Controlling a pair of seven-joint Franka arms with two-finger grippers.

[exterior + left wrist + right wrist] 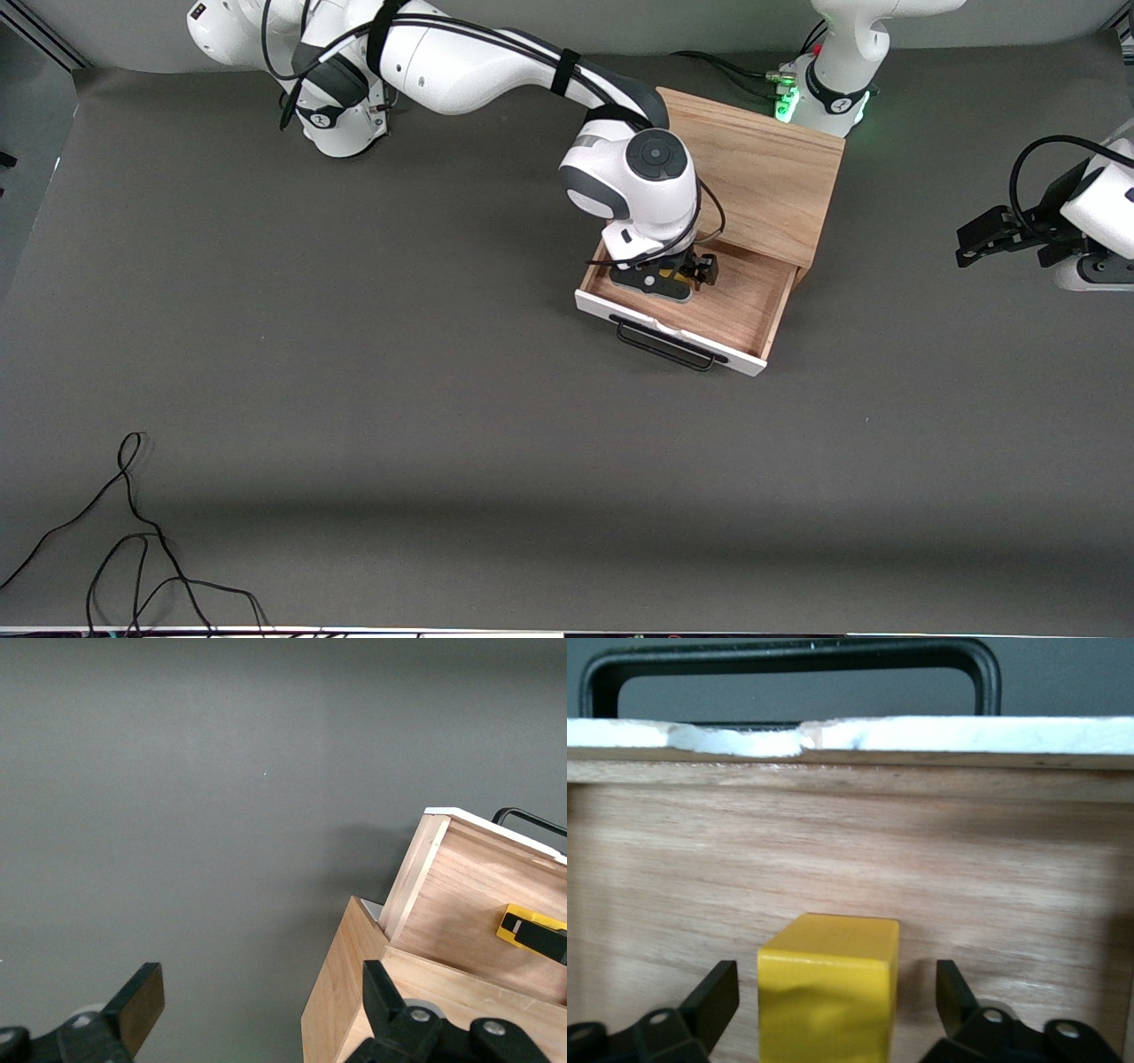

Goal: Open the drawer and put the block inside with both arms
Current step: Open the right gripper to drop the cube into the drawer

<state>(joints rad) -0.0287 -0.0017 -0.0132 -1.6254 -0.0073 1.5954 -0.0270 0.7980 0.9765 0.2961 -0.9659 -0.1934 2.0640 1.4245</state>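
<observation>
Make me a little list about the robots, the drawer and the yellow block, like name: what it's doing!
drawer: pulled open from the wooden box
block: in the drawer, between the right gripper's open fingers, not squeezed
right gripper: down in the drawer, open
left gripper: open, waiting over the table toward the left arm's end
handle: black, on the white front panel

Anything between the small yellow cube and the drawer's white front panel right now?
Nothing: in the right wrist view only bare wooden drawer floor lies between the small yellow cube and the white front panel. The right gripper stands open around the cube.
</observation>
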